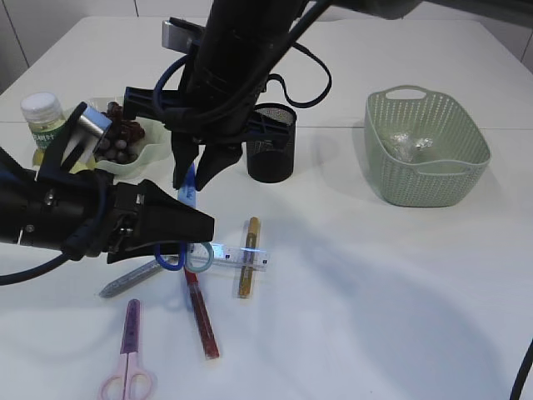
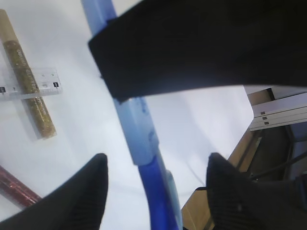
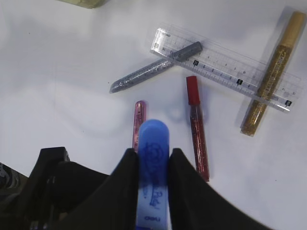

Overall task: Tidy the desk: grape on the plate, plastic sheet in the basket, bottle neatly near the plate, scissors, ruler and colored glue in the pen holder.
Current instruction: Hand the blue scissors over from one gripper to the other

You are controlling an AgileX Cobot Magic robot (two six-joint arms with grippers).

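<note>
Your right end effector (image 3: 153, 163) was pressed together on the blue scissors (image 3: 153, 143), pinching the covered blade end, with the handle loops hanging lowest, well above the desk (image 1: 375, 292). The scissors' long axis ran close to upright in the exterior view, tilted slightly. Your left end effector (image 2: 156, 191) was spread, one finger on either side of the scissors' lower part. The left wrist view showed clear gaps on both sides, so it was around the scissors, not touching them. The pen holder (image 1: 271, 154) stood upright on the desk just beside the right end effector, towards the basket (image 1: 425, 150) and a little further back. The right arm was plainly the nearer of the two to the holder. In my judgement the coming move turned on that short sideways offset. The scissors would have to travel towards the basket side and rise enough for the handle loops to clear the holder's rim, with the long axis kept near upright for the drop. Whether you meant to hand over to the left arm first could not be told. The clear ruler (image 1: 218, 252), the gold glue (image 1: 248, 271) lying across it, the red glue (image 1: 201, 315), the silver glue (image 1: 129, 279) and the pink scissors (image 1: 127, 358) lay on the desk, outside the holder.
</note>
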